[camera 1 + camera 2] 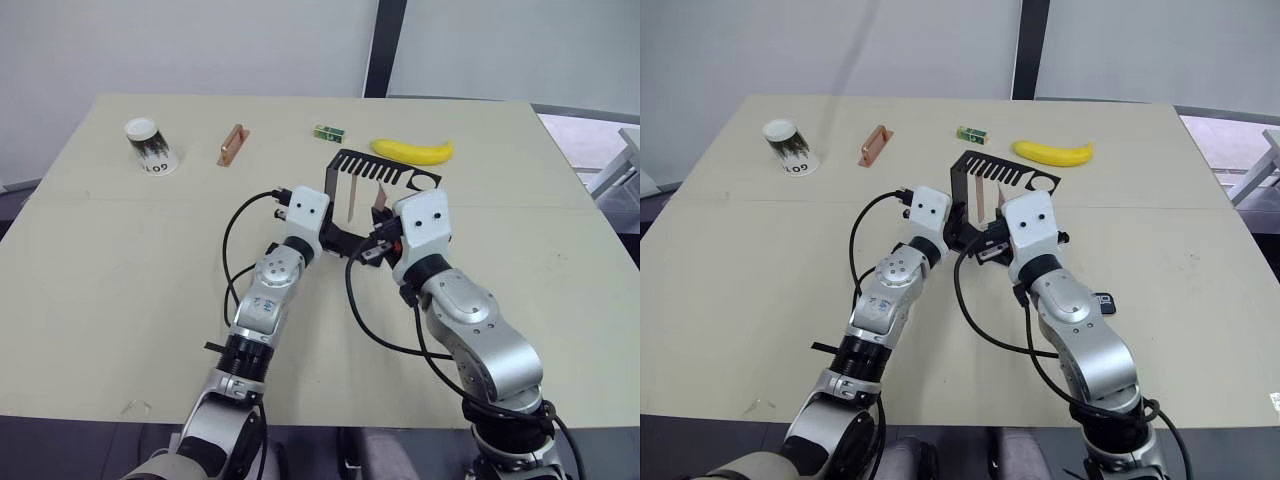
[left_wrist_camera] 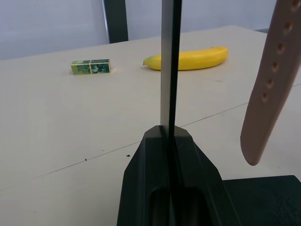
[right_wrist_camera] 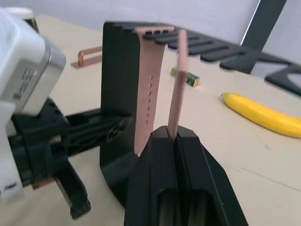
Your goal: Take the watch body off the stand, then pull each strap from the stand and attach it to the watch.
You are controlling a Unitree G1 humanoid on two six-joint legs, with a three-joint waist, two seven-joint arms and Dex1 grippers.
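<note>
Now | left hand (image 2: 170, 136) clamps stand (image 2: 170, 56) upright | right hand (image 3: 175, 134) pinches strap (image 3: 178, 84) (hanging)

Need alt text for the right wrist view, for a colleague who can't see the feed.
The right gripper is shut on the lower end of one pinkish strap hanging from the black stand. A second strap hangs beside it, with the left gripper at the stand's upright. A banana lies on the table behind.

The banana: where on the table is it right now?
The banana lies at the table's far edge, right of centre, just behind the stand, with a small green block to its left.
</note>
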